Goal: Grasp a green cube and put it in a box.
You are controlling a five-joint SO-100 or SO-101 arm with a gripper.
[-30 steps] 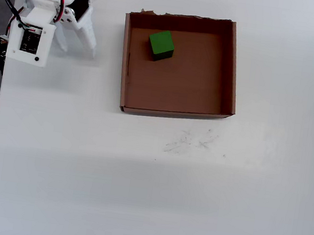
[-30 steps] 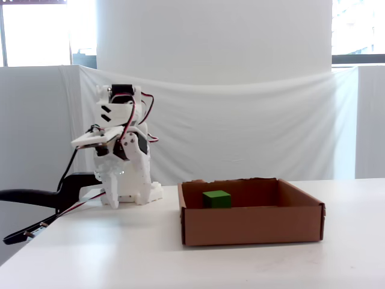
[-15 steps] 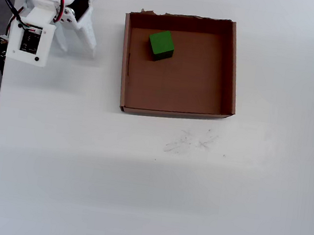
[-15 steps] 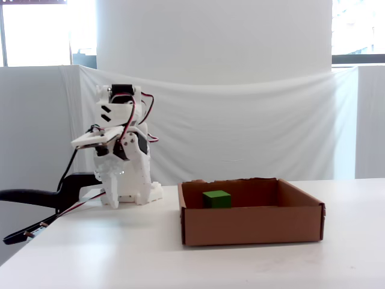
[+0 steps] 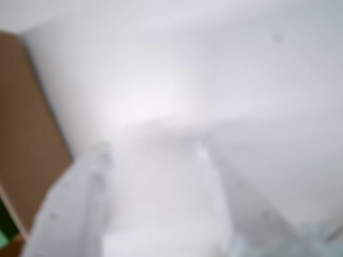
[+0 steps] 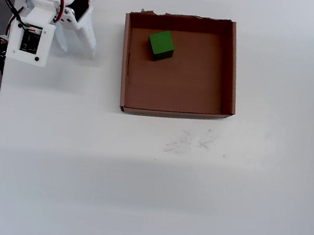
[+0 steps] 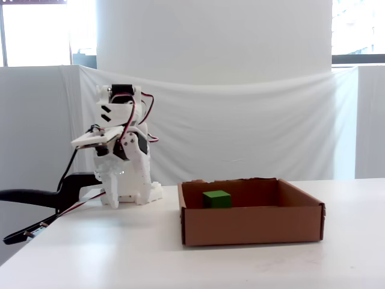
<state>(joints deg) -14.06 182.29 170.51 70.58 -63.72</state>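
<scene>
Cube (image 6: 161,45) is lying inside the box (image 6: 233,69) (task looking finished); fingers (image 6: 77,42) are hanging released, empty, well apart from it.

1. My wrist camera rides on my arm and looks down my gripper (image 5: 155,155) at the white table (image 5: 241,80) from very close, badly blurred; the box (image 5: 27,134) edges in at the left.
2. The overhead camera looks straight down from high up, taking in the table (image 6: 135,196), my arm (image 6: 48,16) at top left and the whole box (image 6: 233,69).
3. The fixed camera sits low at table height, facing the box (image 7: 252,226) wall side-on, my arm (image 7: 123,156) behind at left.
4. All 3 views share the box and table.
</scene>
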